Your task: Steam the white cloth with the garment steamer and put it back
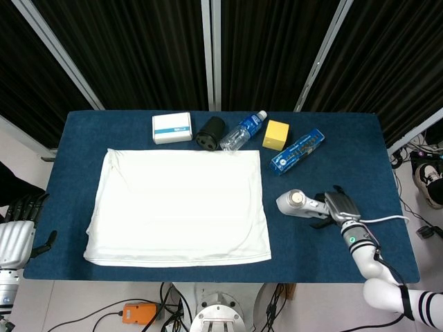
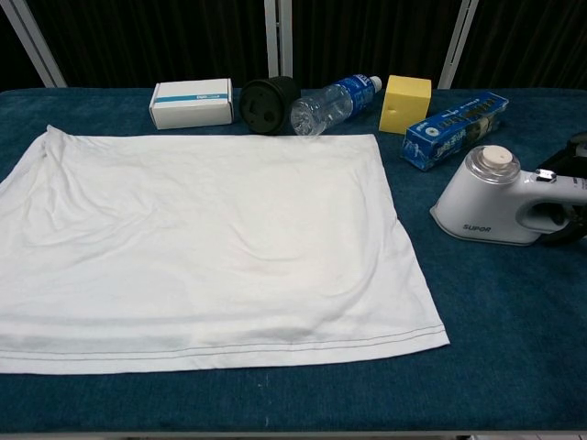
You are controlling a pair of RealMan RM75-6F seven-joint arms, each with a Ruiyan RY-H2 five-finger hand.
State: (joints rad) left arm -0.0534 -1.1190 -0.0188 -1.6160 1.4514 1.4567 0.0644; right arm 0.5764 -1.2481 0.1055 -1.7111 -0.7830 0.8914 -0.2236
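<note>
Garment steamer (image 2: 500,197), white, standing on the blue table (image 1: 346,138) just beside the right edge of the white cloth (image 1: 180,206), handle pointing toward the robot's right side.

Cloth lies spread flat across the table's middle, apparently so that the steamer can pass over it; the steamer sits clear of it on bare blue surface, within the right arm's reach. Right hand (image 1: 337,207) is at the steamer's handle, dark fingers (image 2: 567,218) curled about it; a full, firm grip cannot be confirmed, as the chest view cuts the hand off. Steamer base rests on the table, not lifted. Left hand (image 1: 17,232) hangs off the table's left edge, holding nothing; how far its fingers are spread cannot be told. Back row: small white box (image 1: 172,127), black cylinder (image 1: 210,132), plastic bottle (image 1: 243,130), yellow block (image 1: 276,134), blue carton (image 1: 297,151).
</note>
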